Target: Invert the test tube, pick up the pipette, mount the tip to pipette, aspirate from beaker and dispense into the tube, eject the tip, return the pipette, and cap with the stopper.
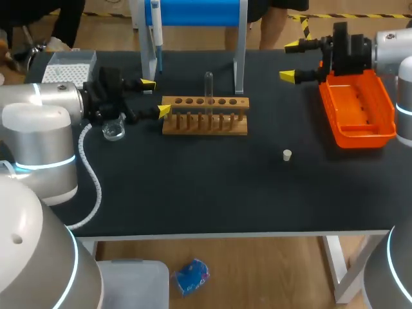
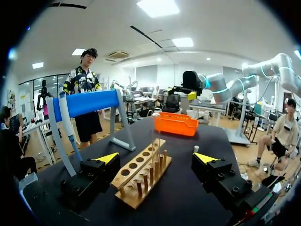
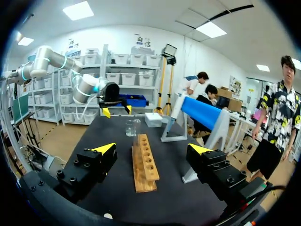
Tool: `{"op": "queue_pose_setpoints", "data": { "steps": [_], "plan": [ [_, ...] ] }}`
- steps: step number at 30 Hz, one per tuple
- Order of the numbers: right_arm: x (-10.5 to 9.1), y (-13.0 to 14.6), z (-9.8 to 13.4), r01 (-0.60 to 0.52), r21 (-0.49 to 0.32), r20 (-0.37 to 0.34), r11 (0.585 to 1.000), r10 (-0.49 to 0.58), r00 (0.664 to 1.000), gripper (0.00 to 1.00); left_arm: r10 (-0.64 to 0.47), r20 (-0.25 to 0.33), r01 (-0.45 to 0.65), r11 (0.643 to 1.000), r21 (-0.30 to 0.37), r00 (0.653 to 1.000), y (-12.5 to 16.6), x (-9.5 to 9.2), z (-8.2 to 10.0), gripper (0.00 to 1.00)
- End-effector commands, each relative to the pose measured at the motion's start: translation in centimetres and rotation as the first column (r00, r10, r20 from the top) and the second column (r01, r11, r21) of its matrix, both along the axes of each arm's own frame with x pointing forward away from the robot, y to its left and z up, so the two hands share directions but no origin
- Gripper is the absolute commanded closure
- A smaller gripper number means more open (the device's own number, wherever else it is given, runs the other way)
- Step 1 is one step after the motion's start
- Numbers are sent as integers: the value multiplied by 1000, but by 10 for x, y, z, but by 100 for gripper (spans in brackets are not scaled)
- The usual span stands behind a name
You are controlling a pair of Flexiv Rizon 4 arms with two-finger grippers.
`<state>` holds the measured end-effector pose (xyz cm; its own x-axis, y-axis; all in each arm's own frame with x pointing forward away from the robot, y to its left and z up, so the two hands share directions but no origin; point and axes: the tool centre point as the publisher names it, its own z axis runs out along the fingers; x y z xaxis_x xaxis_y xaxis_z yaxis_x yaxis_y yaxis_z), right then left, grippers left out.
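Note:
A clear test tube (image 1: 208,87) stands upside down on the wooden rack (image 1: 205,116) in the middle of the table. My left gripper (image 1: 156,97) is open just left of the rack's end; the rack (image 2: 141,174) lies ahead between its fingers, untouched. The pipette (image 1: 155,32) hangs on the blue-topped stand (image 1: 193,13) behind the rack. A small glass beaker (image 1: 114,131) sits below my left wrist. The white stopper (image 1: 287,154) lies loose right of the rack. My right gripper (image 1: 291,61) is open at the far right, above the table, facing the rack (image 3: 145,162).
A clear tip box (image 1: 69,67) stands at the back left. An orange tray (image 1: 357,109) lies at the right under my right arm. The stand's legs (image 1: 240,58) rise close behind the rack. The table's front edge (image 1: 225,233) runs along the near side.

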<state>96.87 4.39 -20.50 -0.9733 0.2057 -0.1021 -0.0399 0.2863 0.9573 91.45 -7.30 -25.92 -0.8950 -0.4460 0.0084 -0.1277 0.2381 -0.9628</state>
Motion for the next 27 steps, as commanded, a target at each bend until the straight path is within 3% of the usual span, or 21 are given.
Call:
{"op": "queue_pose_setpoints", "data": {
  "steps": [1, 7, 14, 20, 27],
  "plan": [
    [16, 25, 11, -83, 19, -3, 996, 83, 997, 0, 5, 4, -5, 1000, -2, 1000, -1, -1, -1, 0],
    [17, 71, 12, -191, 134, -14, 972, 195, 981, 0, 5, 4, -5, 1000, -2, 1000, -1, -1, -1, 0],
    [7, 114, -2, -308, 208, 24, 928, 310, 950, 0, 5, 4, -5, 1000, -2, 1000, -1, -1, -1, 0],
    [10, 140, -10, -350, 254, 22, 902, 356, 934, 0, 5, 4, -5, 1000, -2, 1000, -1, -1, -1, 0],
    [-5, 154, -20, -386, 279, -6, 879, 404, 915, 0, 5, 4, -5, 1000, -2, 1000, -1, -1, -1, 0]
  ]
}}
